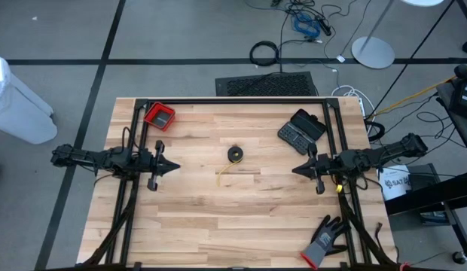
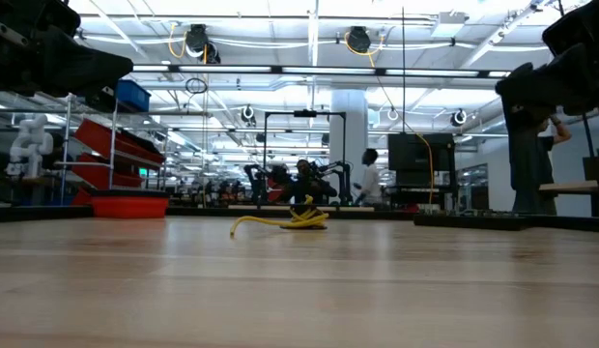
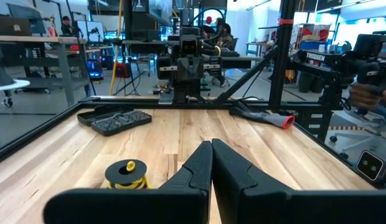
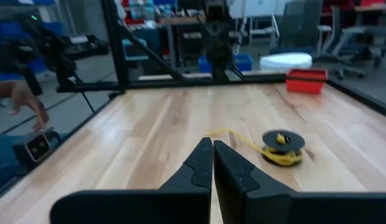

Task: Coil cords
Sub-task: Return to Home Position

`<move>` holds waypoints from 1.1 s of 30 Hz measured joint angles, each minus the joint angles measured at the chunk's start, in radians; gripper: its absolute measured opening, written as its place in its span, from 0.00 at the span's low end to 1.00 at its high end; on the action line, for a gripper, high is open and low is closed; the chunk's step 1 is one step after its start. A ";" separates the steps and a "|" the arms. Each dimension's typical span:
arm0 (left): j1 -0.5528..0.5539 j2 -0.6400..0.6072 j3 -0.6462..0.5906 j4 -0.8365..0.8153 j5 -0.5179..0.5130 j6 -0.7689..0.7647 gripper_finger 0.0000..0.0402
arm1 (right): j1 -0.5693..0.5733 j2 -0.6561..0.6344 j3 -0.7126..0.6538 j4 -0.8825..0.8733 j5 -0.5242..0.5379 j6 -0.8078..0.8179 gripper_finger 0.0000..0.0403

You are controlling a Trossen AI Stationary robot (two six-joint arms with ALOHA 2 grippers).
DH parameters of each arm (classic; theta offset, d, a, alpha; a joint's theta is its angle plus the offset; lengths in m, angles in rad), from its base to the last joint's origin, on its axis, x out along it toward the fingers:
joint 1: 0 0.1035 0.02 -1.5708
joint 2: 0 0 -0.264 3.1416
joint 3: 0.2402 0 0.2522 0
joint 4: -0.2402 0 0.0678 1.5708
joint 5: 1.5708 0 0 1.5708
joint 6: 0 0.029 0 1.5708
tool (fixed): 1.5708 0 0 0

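A thin yellow cord (image 1: 222, 172) lies wound in a small, flat coil around a small black round spool (image 1: 234, 154). The spool's black disc, with a yellow centre, sits on top of the windings. The coil rests flat on the bench (image 1: 218, 226), about midway between its left and right edges and somewhat nearer the back edge. One short loose end curves out of the coil across the wood toward the front edge.

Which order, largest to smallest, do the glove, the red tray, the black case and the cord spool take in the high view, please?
1. black case and glove: too alike to rank
2. red tray
3. cord spool, clearly smallest
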 joint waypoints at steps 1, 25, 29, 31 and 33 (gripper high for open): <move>0.000 0.000 0.000 0.000 0.000 0.000 0.04 | 0.000 -0.015 0.000 -0.001 -0.006 -0.006 0.00; 0.000 0.000 -0.001 0.007 0.000 0.000 0.04 | -0.136 -0.124 0.000 -0.034 -0.224 -0.143 0.00; 0.000 0.000 -0.001 0.008 0.000 0.000 0.04 | -0.150 -0.124 0.000 -0.034 -0.230 -0.135 0.00; 0.000 0.000 -0.001 0.008 0.000 0.000 0.04 | -0.150 -0.124 0.000 -0.034 -0.232 -0.135 0.00; 0.000 0.000 -0.001 0.008 0.000 0.000 0.04 | -0.150 -0.124 0.000 -0.034 -0.232 -0.138 0.00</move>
